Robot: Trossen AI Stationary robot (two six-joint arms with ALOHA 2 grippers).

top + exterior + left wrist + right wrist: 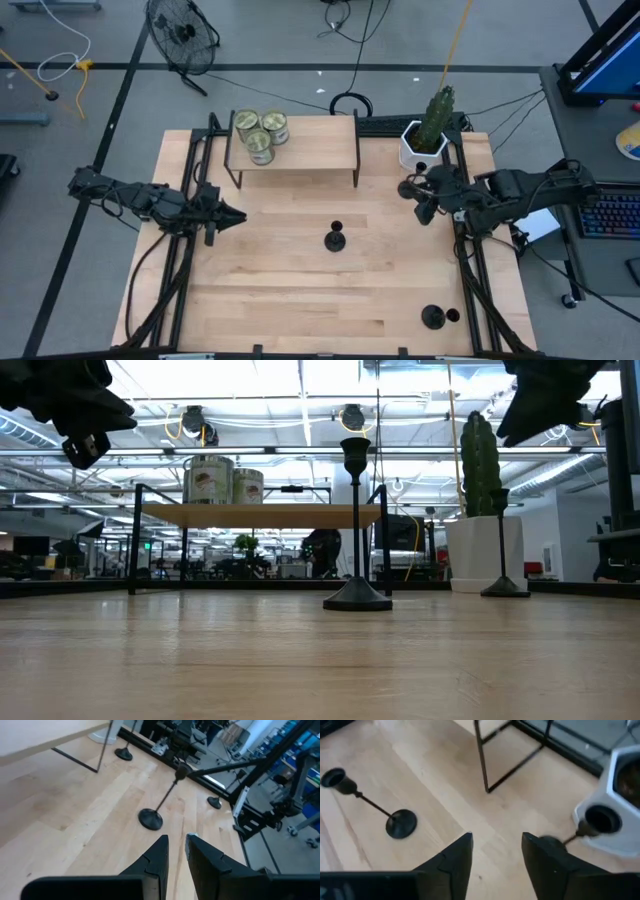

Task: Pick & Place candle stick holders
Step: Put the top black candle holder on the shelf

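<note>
Three black candle stick holders are on the wooden table. One stands upright on its round base at the table's middle. A second stands by the white pot at the far right. The third is near the near right corner. My right gripper hovers open, above and just on the near side of the second holder, touching nothing. My left gripper hangs above the table's left side, its fingers a narrow gap apart with nothing between them, pointing at the middle holder.
A low wooden shelf on a black frame stands at the far middle with three greenish jars on top. A cactus in a white pot sits at the far right. Bare wood lies between the holders.
</note>
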